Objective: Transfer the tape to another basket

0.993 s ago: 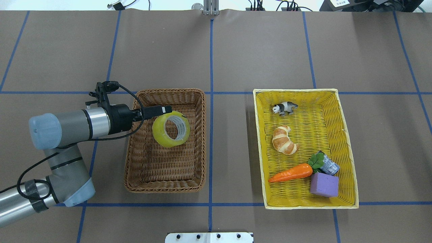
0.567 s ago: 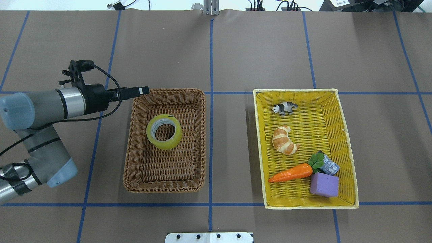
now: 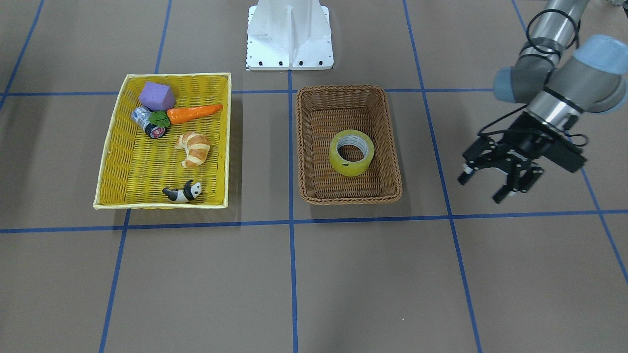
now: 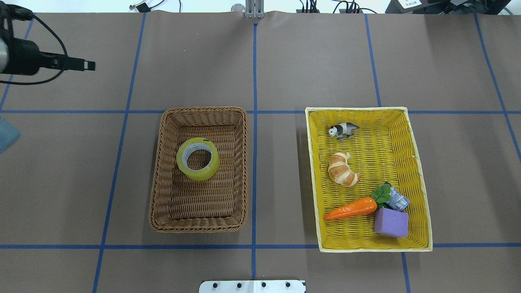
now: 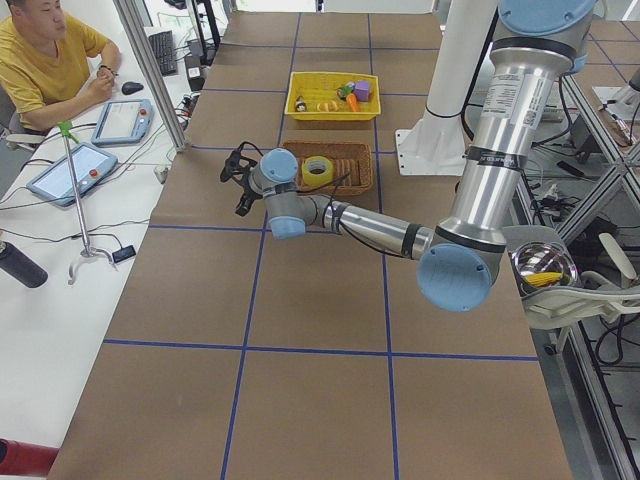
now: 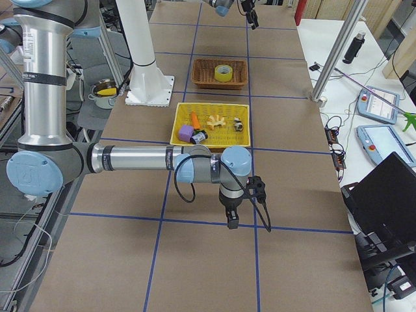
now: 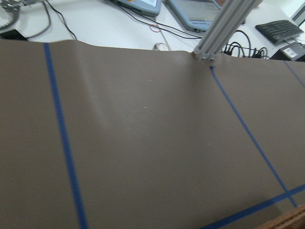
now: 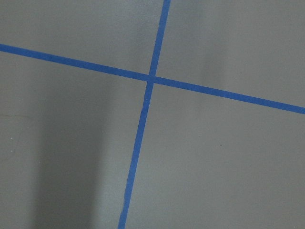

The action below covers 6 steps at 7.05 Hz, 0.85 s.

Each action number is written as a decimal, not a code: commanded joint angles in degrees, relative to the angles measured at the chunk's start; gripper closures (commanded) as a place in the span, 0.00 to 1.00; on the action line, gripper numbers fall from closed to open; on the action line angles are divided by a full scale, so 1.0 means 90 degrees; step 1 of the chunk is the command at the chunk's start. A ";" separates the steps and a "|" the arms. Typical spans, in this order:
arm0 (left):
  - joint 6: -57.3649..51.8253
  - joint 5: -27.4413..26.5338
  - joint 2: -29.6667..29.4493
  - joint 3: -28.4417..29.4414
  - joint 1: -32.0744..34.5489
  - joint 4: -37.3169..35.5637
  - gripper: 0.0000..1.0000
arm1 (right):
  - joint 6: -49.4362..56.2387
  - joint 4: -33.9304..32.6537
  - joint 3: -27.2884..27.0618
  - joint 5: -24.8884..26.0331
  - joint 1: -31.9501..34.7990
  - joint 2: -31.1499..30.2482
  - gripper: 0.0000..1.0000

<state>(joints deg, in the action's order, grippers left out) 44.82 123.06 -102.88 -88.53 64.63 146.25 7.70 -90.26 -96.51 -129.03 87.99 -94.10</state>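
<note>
The left gripper (image 3: 483, 189) has let go and pulled away to the overhead view's upper left, jaws spread and empty, leaving the tape (image 4: 198, 175) lying flat in the brown basket (image 4: 199, 203), so the move looks done.

The big left arm (image 5: 370, 225) stretches across the brown table (image 5: 300, 380) from the right side. Its left gripper (image 5: 238, 182) hangs over the table, near the left side of the basket (image 5: 327, 146) but not touching it. The tape (image 5: 317, 171) lies flat inside the basket. Farther away sits a yellow basket (image 5: 330, 117) with small toys in it. A man in a yellow shirt (image 5: 45, 55) sits at a white desk (image 5: 40, 300) on the far left, by a tablet (image 5: 125, 120).
</note>
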 commanded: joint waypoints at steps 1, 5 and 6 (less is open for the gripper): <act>-0.2294 0.0273 0.0374 0.0041 0.0931 -0.1548 0.00 | -0.0006 0.0000 0.0000 0.0001 -0.0002 -0.0003 0.00; -0.5379 0.0583 0.0367 0.0002 0.2161 -0.5421 0.00 | -0.0016 0.0000 0.0010 0.0011 -0.0002 0.0007 0.00; -0.5399 0.0972 0.0348 0.0002 0.2502 -0.6174 0.00 | 0.0033 0.0000 0.0020 0.0011 -0.0002 0.0007 0.00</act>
<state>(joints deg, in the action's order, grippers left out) -2.07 128.36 -99.58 -88.48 83.33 99.99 7.66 -90.26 -96.42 -128.94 87.99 -94.01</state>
